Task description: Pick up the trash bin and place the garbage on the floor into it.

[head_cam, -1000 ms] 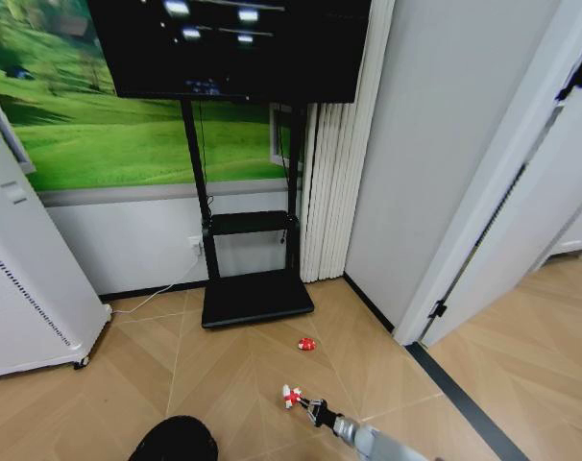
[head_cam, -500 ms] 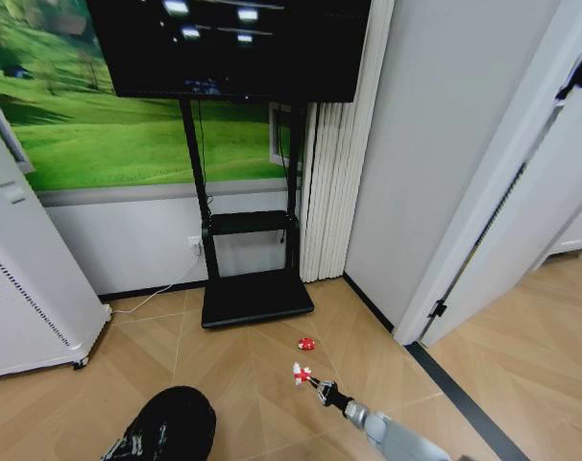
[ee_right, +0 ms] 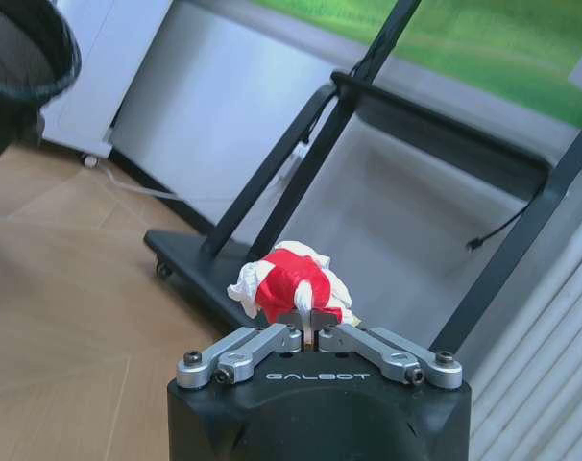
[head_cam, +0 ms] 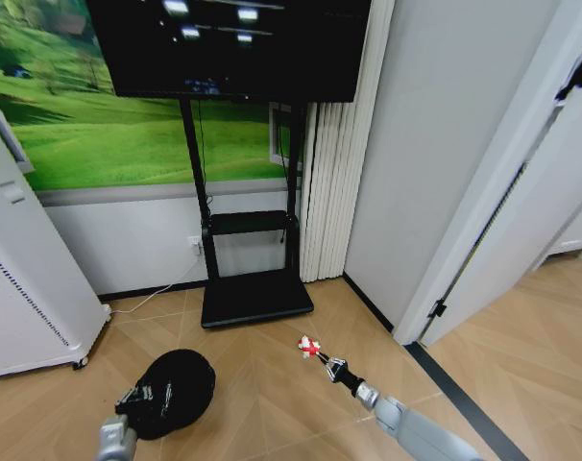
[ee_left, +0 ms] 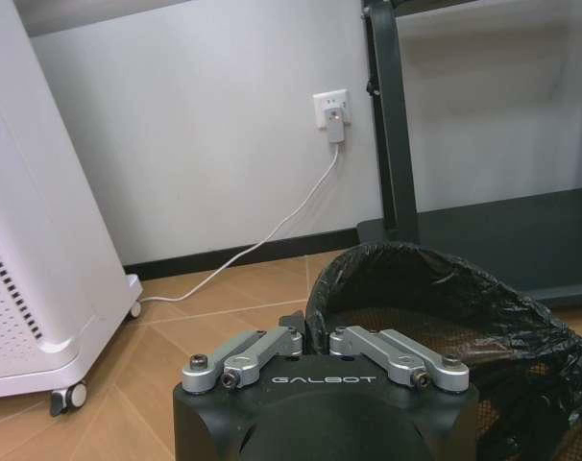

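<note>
Small black cylindrical trash bin (head_cam: 179,389) with mesh sides and a crinkled black plastic liner folded over its round rim: tilted, mouth toward the camera in the head view, held low at the left above the wood-pattern floor (head_cam: 262,413). Left gripper (head_cam: 142,396) at the bin's near rim; in the left wrist view the fingers (ee_left: 272,344) are drawn together on the liner edge, so clamped on the bin.

Crumpled red-and-white litter piece (ee_right: 293,283), wrapper-like with white edges around a red middle: pinched between the closed fingertips of the right gripper (ee_right: 310,327). In the head view the same piece (head_cam: 308,346) hangs in the air right of the bin, well apart from it, in front of the flat black base of the TV stand (head_cam: 255,297).

Readable text: "GALBOT" printed in white on both gripper bodies. Nothing legible on the litter piece.

Tall white perforated appliance on castors (ee_left: 41,288) stands left of the bin, against the wall. White plug and cable in a wall socket (ee_left: 331,108) behind the bin.
</note>
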Controlling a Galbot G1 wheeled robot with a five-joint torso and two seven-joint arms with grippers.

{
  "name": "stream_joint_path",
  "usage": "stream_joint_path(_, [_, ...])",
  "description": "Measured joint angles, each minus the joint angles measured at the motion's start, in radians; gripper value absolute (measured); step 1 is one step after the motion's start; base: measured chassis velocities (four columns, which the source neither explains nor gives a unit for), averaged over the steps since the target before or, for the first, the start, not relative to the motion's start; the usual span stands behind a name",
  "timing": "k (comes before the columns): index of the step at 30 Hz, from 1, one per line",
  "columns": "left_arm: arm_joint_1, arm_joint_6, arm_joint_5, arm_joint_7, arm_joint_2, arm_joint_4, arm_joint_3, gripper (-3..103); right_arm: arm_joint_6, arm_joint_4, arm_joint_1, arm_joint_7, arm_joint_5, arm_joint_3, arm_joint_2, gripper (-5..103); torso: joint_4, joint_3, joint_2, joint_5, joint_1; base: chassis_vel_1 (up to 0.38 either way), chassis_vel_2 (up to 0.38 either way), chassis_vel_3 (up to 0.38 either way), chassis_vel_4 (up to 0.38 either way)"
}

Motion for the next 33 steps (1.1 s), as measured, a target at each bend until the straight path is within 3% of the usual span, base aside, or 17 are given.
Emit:
stream_joint_path(9, [-0.152,0.007,-0.022,-0.005,0.015,0.036,0.132,7,0.000,0.115,-0.008,0.002,0.023,-0.006,-0.008,3,0.0001,0.000,0.000,0.0001,0.000,0.000,0.000,0.000,0.000])
stream_joint_path(15, [-0.250,0.015,-0.051,0.002,0.021,0.063,0.204,7,0.000,0.181,0.053,-0.001,0.057,-0.096,0.003,3,0.0002,0.000,0.000,0.0002,0.000,0.000,0.000,0.000,0.000])
stream_joint_path(33, [-0.305,0.022,-0.071,0.023,0.020,0.104,0.228,7,-0.001,0.224,0.169,-0.028,0.105,-0.276,0.087,3,0.0002,0.000,0.000,0.0002,0.000,0.000,0.000,0.000,0.000])
